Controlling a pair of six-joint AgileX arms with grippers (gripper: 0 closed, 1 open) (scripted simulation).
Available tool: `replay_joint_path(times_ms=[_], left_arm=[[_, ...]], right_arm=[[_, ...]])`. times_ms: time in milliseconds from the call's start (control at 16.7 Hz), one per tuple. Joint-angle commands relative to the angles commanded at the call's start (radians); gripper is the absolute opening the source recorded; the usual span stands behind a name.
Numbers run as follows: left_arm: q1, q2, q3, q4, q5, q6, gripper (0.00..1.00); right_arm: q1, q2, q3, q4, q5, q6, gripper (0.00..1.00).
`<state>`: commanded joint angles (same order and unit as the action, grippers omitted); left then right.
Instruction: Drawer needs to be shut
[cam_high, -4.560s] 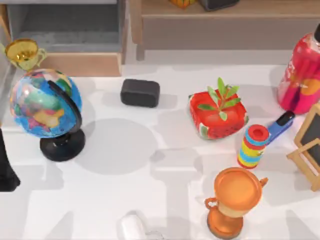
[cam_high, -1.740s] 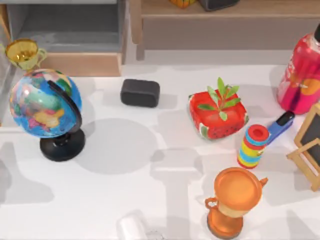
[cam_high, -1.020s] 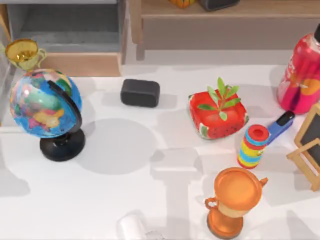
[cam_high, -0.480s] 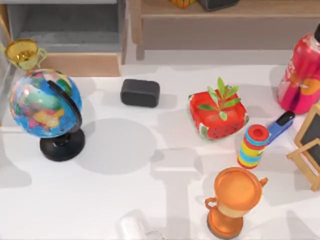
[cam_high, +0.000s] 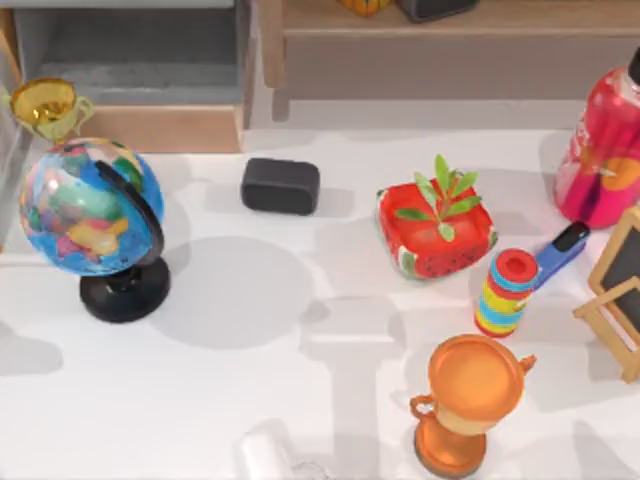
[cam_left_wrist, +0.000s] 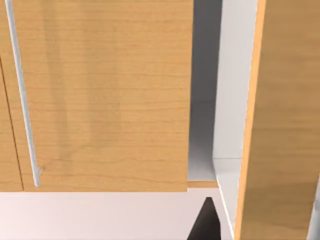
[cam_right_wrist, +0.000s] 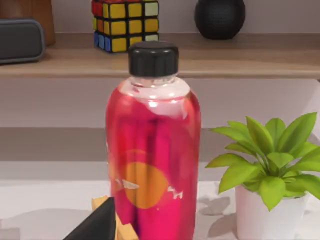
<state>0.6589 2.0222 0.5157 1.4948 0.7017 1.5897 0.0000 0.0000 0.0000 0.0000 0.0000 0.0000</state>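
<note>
Drawer (cam_high: 150, 90) stands pulled out at the table's far left corner behind the globe (cam_high: 88, 208), front panel unpushed; left hand state cannot be told; advise flat, square contact on that tan panel, pushing straight back, clear of the gold cup (cam_high: 45, 105).

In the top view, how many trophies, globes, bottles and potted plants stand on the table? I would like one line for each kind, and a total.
Trophies: 2, the gold trophy and the orange trophy
Globes: 1, the globe
Bottles: 1, the pink bottle
Potted plants: 1, the red pot with a plant
Total: 5
</note>
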Motion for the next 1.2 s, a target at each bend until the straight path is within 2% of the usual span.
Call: replay_joint_path(times_ms=[180, 240, 780, 1200], left_arm=[[0.0, 0.0, 0.0, 0.0, 0.0, 0.0, 0.02], [0.0, 0.0, 0.0, 0.0, 0.0, 0.0, 0.0], [0.001, 0.011, 0.002, -0.011, -0.002, -0.003, 0.0], [-0.096, 0.083, 0.175, -0.108, -0.095, -0.009, 0.0]], right_arm=[[0.0, 0.0, 0.0, 0.0, 0.0, 0.0, 1.0], [0.0, 0.0, 0.0, 0.0, 0.0, 0.0, 1.0], [0.0, 0.0, 0.0, 0.0, 0.0, 0.0, 1.0], [0.0, 0.0, 0.0, 0.0, 0.0, 0.0, 1.0]])
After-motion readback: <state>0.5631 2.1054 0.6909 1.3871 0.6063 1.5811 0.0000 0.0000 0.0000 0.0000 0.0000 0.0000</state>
